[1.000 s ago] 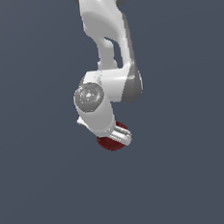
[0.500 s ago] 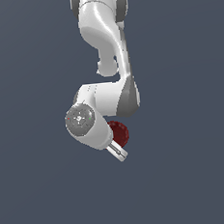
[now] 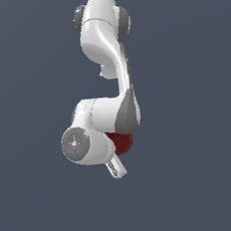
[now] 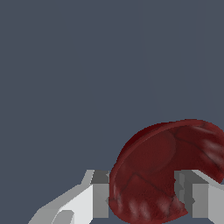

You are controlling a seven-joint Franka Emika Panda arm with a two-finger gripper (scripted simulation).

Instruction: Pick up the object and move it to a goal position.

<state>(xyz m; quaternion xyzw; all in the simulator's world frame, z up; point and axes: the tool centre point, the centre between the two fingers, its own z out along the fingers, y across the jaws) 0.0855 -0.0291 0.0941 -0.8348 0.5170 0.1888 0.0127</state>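
Clearly one dark red bowl-like disc (image 4: 162, 175) sits unheld near the two fingers of the single gripper (image 4: 144, 194), the jaws open and not gripping its ribbed wall. In the wrist view it fills the lower right of the frame, tilted so its hollow face shows; that tilt likely comes from the wrist camera's angle to the resting disc. In the exterior view the disc (image 3: 121, 142) shows just right of centre, mostly hidden behind the arm's wrist (image 3: 88, 145), with one finger (image 3: 116, 168) poking out below. No goal marker is visible, so the remaining travel cannot be judged
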